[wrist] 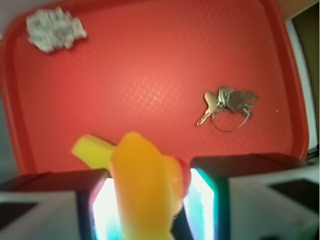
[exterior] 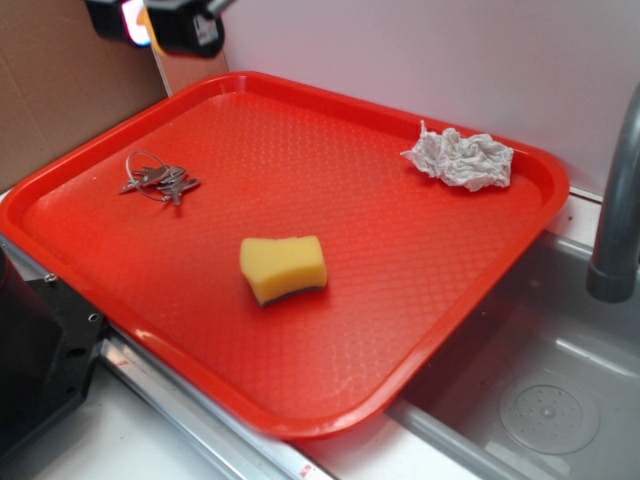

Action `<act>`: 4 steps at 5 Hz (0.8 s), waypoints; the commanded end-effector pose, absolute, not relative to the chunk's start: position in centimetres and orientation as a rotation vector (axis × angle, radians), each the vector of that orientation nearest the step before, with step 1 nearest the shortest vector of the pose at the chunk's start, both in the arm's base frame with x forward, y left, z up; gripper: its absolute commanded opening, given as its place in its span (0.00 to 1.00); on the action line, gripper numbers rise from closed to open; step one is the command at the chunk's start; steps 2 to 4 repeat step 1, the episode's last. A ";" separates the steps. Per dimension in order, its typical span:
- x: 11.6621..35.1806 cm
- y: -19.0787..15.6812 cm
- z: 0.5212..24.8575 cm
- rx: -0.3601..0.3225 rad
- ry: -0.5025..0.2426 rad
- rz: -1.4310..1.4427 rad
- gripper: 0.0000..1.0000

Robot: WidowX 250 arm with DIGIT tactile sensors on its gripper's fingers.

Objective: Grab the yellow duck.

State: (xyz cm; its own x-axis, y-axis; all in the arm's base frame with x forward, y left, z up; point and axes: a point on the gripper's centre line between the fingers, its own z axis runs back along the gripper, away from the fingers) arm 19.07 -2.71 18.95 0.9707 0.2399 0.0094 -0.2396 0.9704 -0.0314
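In the wrist view the yellow duck [wrist: 145,190], a rounded yellow-orange toy, sits blurred and close between my gripper's [wrist: 150,200] two glowing fingers, which are shut on it, high above the red tray [wrist: 150,70]. In the exterior view only the gripper's [exterior: 165,22] dark lower part shows at the top left edge, raised over the tray's far left corner; a sliver of the duck is visible there. The yellow sponge [exterior: 283,268] with a dark underside lies mid-tray and peeks out behind the duck in the wrist view [wrist: 92,151].
A bunch of keys [exterior: 158,180] lies at the tray's left and shows in the wrist view [wrist: 227,103]. A crumpled white paper towel [exterior: 460,158] sits at the far right corner. A grey sink basin [exterior: 540,400] and faucet pipe [exterior: 615,200] are right of the tray.
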 end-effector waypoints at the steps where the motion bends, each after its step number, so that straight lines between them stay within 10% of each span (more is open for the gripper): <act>1: 19.8 -2.0 20.5 -0.035 -0.085 0.251 0.00; 4: 19.8 -2.0 20.5 -0.035 -0.085 0.251 0.00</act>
